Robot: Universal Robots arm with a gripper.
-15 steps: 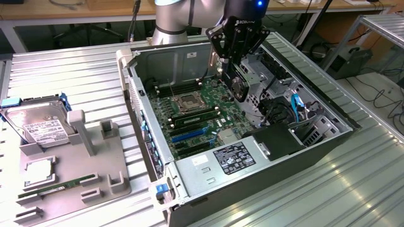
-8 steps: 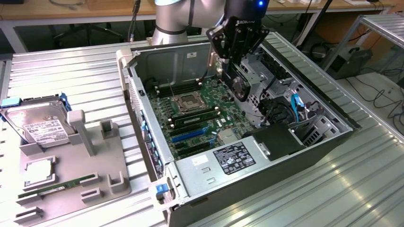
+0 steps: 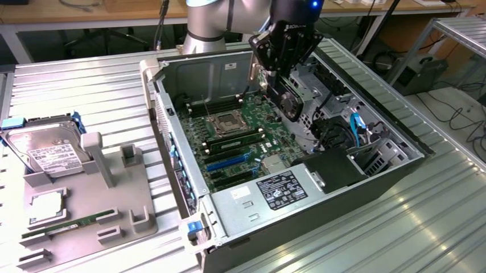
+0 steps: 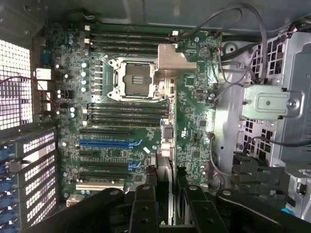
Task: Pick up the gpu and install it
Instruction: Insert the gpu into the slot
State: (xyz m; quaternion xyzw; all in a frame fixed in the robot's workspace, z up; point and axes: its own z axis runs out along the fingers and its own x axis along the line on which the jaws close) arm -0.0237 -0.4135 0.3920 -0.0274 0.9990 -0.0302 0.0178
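The gpu [image 3: 292,98], a black card with a round fan, hangs edge-down inside the open computer case [image 3: 163,114], above the motherboard [image 3: 235,142]. My gripper [image 3: 283,71] is shut on its upper edge. In the wrist view the card's thin edge [image 4: 164,170] runs between the black fingers [image 4: 145,204] of my gripper [image 4: 165,191]. It hovers over the right part of the motherboard [image 4: 146,121], away from the blue expansion slot [image 4: 104,143]. In the exterior view the blue slot [image 3: 227,162] lies apart from the card, to its left and nearer the camera.
A metal drive cage [image 3: 326,91] and cables stand close beside the card. The power supply [image 3: 281,187] fills the case's near end. On the exterior view's left, a grey fixture [image 3: 114,199] carries a hard drive [image 3: 49,151], a processor [image 3: 47,207] and a RAM stick [image 3: 68,224].
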